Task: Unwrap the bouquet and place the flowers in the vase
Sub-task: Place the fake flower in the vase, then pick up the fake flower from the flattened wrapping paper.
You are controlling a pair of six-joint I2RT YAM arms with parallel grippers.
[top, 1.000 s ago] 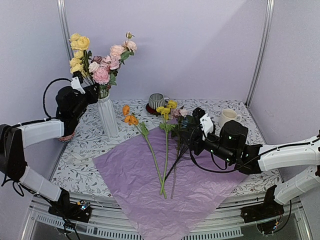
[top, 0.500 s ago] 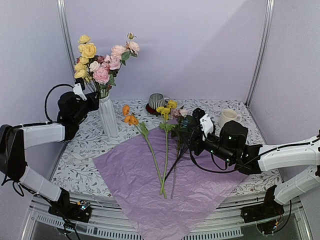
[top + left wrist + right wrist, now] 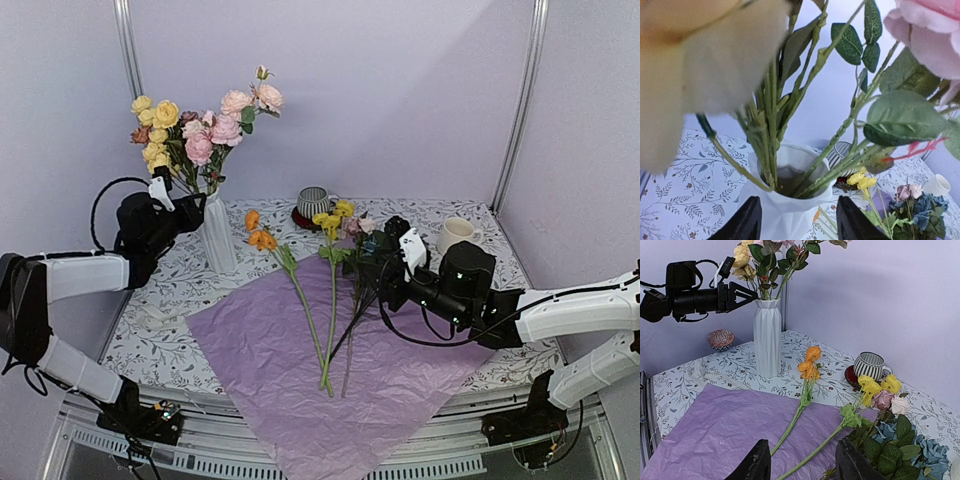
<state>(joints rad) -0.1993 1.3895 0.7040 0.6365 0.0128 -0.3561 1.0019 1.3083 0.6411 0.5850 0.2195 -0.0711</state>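
The vase [image 3: 217, 238] stands straight up on the table [image 3: 180, 290], at about 10 o'clock from the middle, with its open mouth pointing up. A bunch of flowers [image 3: 200, 135] is in it, yellow ones and pink ones, spreading up and out. From the top view you only see the vase from the side. The left wrist view looks down into its mouth, where the green stems go in close together. More flowers lie flat on the purple paper [image 3: 400, 380], which is spread open in the middle of the table. The orange flower [image 3: 260, 237] has its head at 11 o'clock and its stem end at 5 o'clock. The yellow flower [image 3: 333, 218] lies almost straight, head at 12 and stem end at 6. The blue roses [image 3: 900, 440] show best in the right wrist view; from the top they are dark and partly hidden. The left gripper [image 3: 195, 207] is just beside the top of the vase, at its 9 o'clock, spread apart and holding nothing. The right gripper [image 3: 801, 444] is over the flowers on the paper, its two fingers apart and holding nothing. A striped mug [image 3: 314, 202] sits at 12 o'clock and a cream mug [image 3: 455, 235] at 2 o'clock. Only the right wrist view shows the little round bowl [image 3: 720, 339] near the wall.
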